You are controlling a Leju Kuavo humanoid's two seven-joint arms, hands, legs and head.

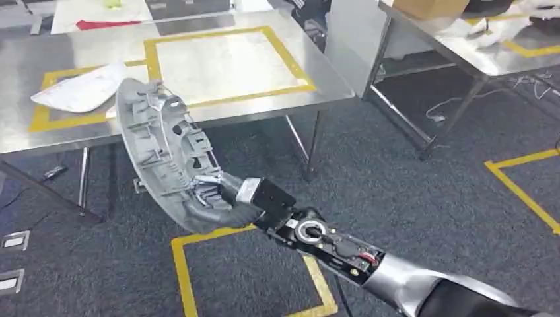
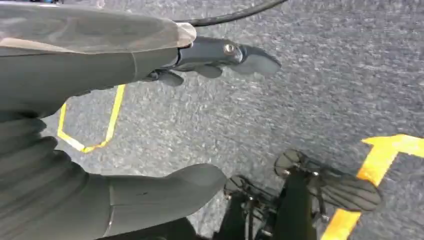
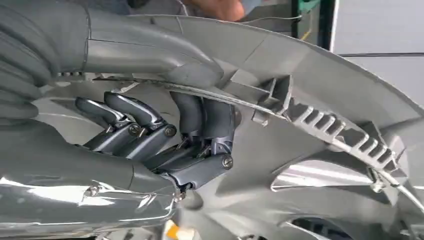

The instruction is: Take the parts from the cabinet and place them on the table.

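Right hand (image 1: 228, 198) gripped the grey plastic part (image 1: 165, 152) by its ribbed lower rim, fingers (image 3: 145, 130) curled inside, holding it over the floor just short of the tabletop (image 1: 218, 59). It looked stiff, light and awkwardly broad, so the rim seemed the soundest hold. Left hand (image 2: 150, 100) hung open, holding nothing.

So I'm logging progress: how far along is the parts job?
Done: one white part already lies on the steel table. In hand: the right hand grips a grey ribbed part, short of the table. Left: setting it down. The left hand hangs free.
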